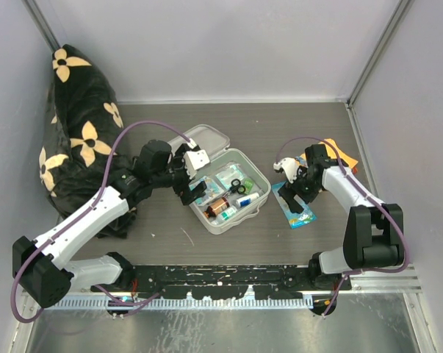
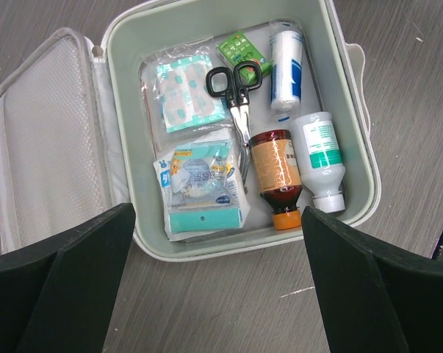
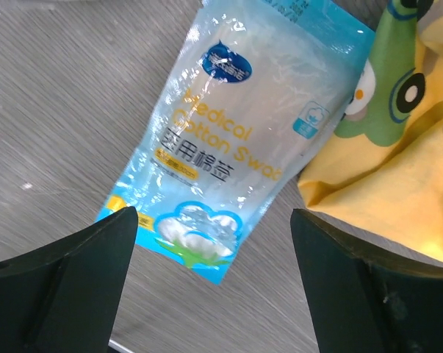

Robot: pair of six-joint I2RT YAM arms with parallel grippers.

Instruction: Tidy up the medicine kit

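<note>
The medicine kit lies open mid-table, its lid folded back. In the left wrist view the kit's tray holds black scissors, a brown bottle, a white bottle, a white tube, a green packet and two flat packets. My left gripper is open and empty, over the kit's left edge. My right gripper is open and empty, just above the blue-yellow cotton swab packet.
An orange-yellow cloth with a green cartoon print lies beside the packet at the right. A black flowered bag stands at the far left. Grey walls close off the back and sides.
</note>
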